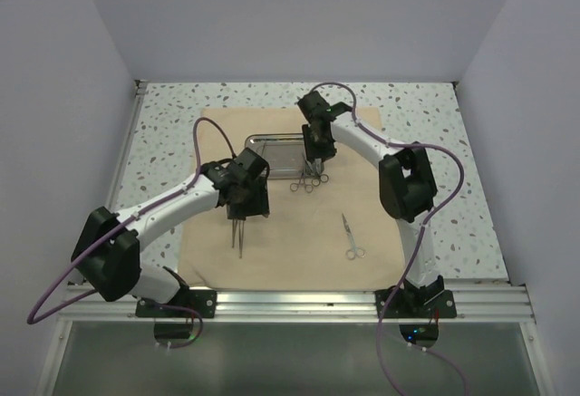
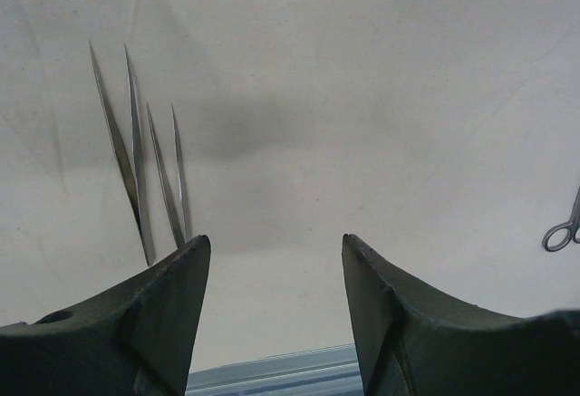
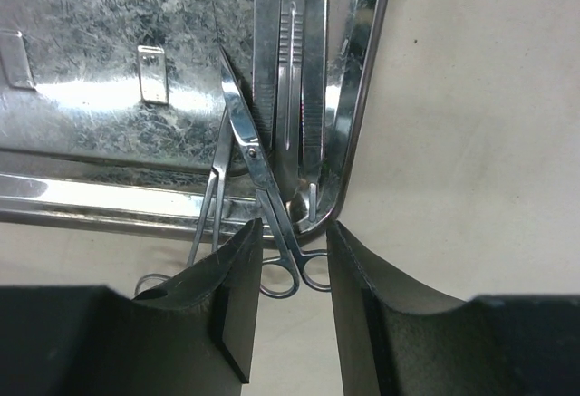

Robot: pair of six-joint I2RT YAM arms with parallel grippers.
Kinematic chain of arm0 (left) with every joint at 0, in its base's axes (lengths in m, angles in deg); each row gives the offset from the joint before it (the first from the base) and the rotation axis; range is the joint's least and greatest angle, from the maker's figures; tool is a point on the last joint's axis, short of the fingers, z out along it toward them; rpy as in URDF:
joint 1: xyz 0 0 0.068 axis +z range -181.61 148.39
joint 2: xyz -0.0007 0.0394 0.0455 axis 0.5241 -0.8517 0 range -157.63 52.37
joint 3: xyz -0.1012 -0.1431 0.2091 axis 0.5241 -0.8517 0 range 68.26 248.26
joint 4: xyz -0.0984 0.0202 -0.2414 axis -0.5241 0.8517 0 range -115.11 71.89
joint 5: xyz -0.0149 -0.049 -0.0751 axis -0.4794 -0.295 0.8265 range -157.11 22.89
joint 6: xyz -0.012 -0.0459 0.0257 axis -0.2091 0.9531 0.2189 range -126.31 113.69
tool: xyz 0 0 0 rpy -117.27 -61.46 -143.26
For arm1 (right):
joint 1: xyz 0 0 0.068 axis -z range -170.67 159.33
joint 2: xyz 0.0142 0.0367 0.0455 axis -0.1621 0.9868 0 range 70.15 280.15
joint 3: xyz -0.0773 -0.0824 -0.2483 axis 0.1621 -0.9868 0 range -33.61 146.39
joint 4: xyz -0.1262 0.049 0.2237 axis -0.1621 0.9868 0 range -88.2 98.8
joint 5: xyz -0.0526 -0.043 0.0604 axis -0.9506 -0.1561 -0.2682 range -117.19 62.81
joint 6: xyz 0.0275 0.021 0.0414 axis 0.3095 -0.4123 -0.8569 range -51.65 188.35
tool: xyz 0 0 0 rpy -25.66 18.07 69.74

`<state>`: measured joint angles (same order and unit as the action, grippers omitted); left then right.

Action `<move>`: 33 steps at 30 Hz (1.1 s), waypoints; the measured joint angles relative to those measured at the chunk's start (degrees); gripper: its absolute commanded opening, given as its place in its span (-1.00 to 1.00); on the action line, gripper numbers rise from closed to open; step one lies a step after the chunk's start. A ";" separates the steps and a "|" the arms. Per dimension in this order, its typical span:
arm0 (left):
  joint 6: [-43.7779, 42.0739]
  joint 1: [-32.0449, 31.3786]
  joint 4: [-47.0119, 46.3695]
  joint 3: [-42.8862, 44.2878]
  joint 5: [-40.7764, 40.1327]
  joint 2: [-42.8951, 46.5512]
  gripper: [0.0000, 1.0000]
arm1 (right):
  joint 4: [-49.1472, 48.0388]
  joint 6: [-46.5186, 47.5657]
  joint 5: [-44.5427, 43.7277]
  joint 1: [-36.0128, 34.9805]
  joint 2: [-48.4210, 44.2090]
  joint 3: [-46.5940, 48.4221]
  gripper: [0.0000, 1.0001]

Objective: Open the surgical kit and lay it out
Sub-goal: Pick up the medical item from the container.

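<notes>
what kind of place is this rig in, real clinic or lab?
Most likely a lab test cell, not a clinic: plain white walls box in a speckled tabletop, an aluminium rail runs along the near edge, and the steel tray sits on a tan cloth.

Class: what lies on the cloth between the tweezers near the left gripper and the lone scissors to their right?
Only bare cloth lies between the tweezers and the scissors; the top external view shows it, the left wrist view too.
</notes>
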<state>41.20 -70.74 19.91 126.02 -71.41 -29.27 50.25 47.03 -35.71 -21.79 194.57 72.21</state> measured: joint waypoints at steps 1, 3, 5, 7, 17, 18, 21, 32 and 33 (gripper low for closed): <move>0.04 -0.13 -0.02 0.09 -0.02 -0.22 0.28 | -0.07 0.00 0.46 0.00 0.00 -0.50 -0.24; 0.17 -0.39 -0.02 0.15 -0.20 -0.44 0.28 | -0.26 0.00 0.81 -0.04 0.00 -1.29 -0.24; 0.48 -0.55 0.00 0.22 -0.42 -0.55 0.28 | -0.46 0.00 1.09 -0.07 0.00 -1.90 -0.24; 0.87 -0.63 -0.02 0.26 -0.57 -0.66 0.28 | -0.59 0.02 1.66 -0.07 0.00 -2.27 -0.24; 1.46 -0.70 -0.09 0.68 -1.31 -1.03 0.28 | -1.40 0.52 2.73 -0.79 0.22 -2.49 -0.25; 1.46 -0.70 -0.04 0.72 -1.40 -1.03 0.28 | -1.44 0.59 2.73 -0.87 0.35 -2.51 -0.26; 1.49 -0.72 -0.04 0.90 -1.57 -1.03 0.28 | -1.79 0.81 2.71 -1.03 1.27 -2.64 -0.28; 1.49 -0.76 0.07 1.03 -1.99 -1.03 0.27 | -2.73 1.16 2.69 -1.03 3.78 -2.51 -0.93; 1.49 -0.76 0.09 1.11 -2.01 -1.03 0.27 | -2.64 1.18 2.67 -1.03 3.78 -2.43 -0.98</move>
<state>42.68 -71.51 19.99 127.13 -73.42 -30.30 47.60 48.21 -33.04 -22.81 198.35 69.79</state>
